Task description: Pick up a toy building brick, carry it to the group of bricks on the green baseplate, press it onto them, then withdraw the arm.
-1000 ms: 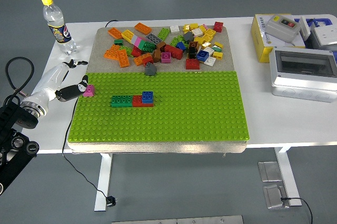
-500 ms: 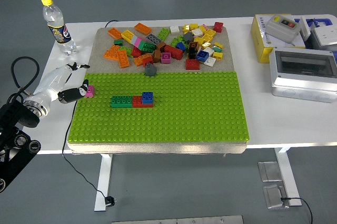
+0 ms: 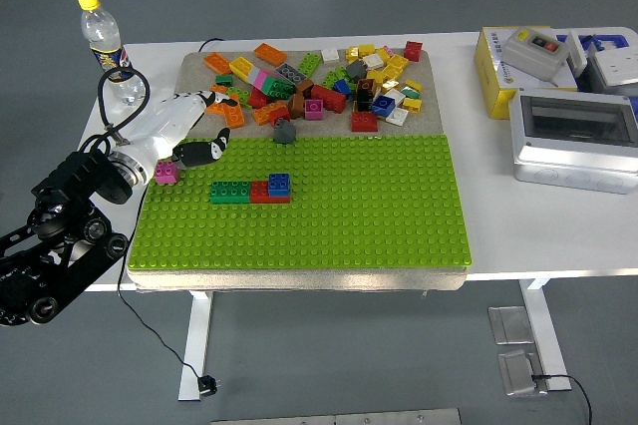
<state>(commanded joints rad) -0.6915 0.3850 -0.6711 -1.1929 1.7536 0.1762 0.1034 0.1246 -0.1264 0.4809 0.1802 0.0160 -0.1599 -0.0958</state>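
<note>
Reaching in from the left of the frame, the left hand (image 3: 194, 151) hovers over the upper-left corner of the green baseplate (image 3: 379, 215), its white-shelled palm angled toward the pile of loose bricks (image 3: 319, 81) on the grey mat at the upper centre. Its dark fingers (image 3: 211, 147) look loosely curled and appear to grip nothing, though the view is too small to be sure of that. A pink brick (image 3: 166, 174) sits at the baseplate's left edge, just below and left of the hand and apart from the fingers. The group of bricks (image 3: 251, 190), a green one, a red one and a blue one on top, stands left of centre on the plate, near the pink brick but not touching it. Whether the pink brick is meant to be fetched or has simply been left there cannot be settled; the scene fits both a hand heading for a brick and a hand leaving one. Whichever brick is taken, a good grasp pinches its two long sides squarely, keeps its studs level during the carry, lines it up over the group's studs, and presses straight down so the stack does not tip. No right arm shows on the desk (image 3: 518, 215).
</note>
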